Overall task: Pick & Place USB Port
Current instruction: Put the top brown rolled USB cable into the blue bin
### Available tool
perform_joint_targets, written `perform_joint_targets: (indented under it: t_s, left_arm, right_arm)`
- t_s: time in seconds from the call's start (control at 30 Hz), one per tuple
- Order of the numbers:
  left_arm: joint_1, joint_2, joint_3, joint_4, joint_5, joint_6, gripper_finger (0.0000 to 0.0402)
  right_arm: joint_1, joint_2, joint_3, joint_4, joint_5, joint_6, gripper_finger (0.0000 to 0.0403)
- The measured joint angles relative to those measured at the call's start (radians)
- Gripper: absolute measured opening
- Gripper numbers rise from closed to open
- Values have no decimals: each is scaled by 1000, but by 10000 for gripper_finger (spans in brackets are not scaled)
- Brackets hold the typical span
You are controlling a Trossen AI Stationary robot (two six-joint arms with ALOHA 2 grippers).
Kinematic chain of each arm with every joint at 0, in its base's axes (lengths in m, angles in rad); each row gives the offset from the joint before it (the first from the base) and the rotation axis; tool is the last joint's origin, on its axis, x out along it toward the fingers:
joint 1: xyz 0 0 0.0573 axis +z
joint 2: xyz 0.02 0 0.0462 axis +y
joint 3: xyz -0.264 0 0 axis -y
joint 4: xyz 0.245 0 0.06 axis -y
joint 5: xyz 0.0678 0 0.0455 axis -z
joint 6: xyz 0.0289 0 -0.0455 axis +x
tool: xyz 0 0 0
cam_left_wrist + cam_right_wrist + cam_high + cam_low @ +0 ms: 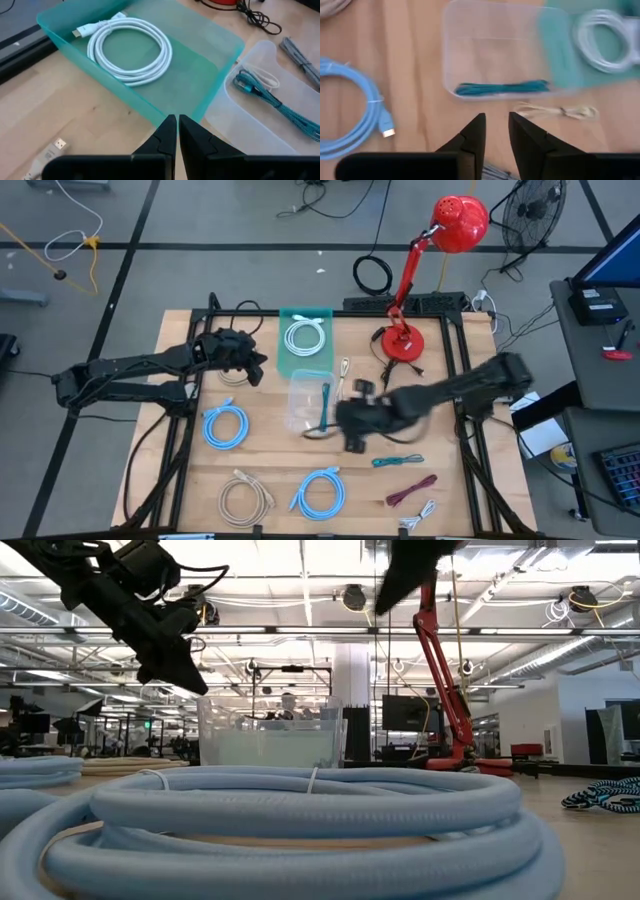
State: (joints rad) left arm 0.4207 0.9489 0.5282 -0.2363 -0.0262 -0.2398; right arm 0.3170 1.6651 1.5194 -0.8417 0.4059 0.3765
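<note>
Right gripper (352,442) sits centre of the high view, just right of the clear bin (306,402), well above bare wood; its wrist view shows the fingers (475,134) narrow, a slim gap, nothing between them. Left gripper (257,366) is left of centre in the high view, beside the teal bin (305,345); fingers (167,135) pressed together, empty, prob waiting.

Task's thing: which cable counts as the USB one is a guess; a teal braided cable (502,88) already lies in the clear bin, a second teal cable (398,462) lies lower right of centre in the high view, near the right gripper, w/ a maroon cable (412,491) and a small white cable (418,515) below it. A thin beige cable (555,110) lies just outside the clear bin's wall.

Risks, as I judge them:
- fingers too narrow to straddle a cable; a descent like this would push it flat or skid it away;
- cables lower right lie close; a loose pinch could snag two, or catch one strand and drag the bundle;
- right arm is v. near the clear bin; a low sideways sweep could nudge the light bin or hook the beige cable;
- wrong-bin drop; white coil (305,336) sits in teal, braided in clear.
</note>
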Motion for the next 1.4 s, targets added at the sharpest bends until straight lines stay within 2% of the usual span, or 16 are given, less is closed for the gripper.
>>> perform_joint_targets:
  t_s: [0.2,0.37,0.5,0.63,0.77,0.9,1.2,1.3,1.4]
  left_arm:
    - [-25,0,0,1,0,-9,24]
    - [-27,0,0,22,-1,-9,24]
    - [6,0,22,41,-25,-1,24]
    - [50,0,99,-67,-28,21,24]
    - [86,0,199,-267,-82,55,24]
    - [97,0,250,-424,-112,55,24]
    - [42,0,252,-725,-53,69,24]
    - [0,0,252,-753,-44,28,24]
    - [-64,0,252,-721,21,-12,24]
  right_arm:
    - [109,-350,-334,-27,220,307,33]
    - [103,-677,-614,-11,398,492,11]
    - [5,-897,-774,77,464,482,5]
    - [-105,-1041,-891,302,432,291,9]
    - [-181,-1103,-991,563,285,79,16]
    - [-220,-1106,-1056,697,168,-10,20]
    - [-262,-1101,-1070,710,60,-25,21]
    - [-269,-1101,-1070,709,61,-36,27]
    - [-272,-1101,-1070,702,62,-54,35]
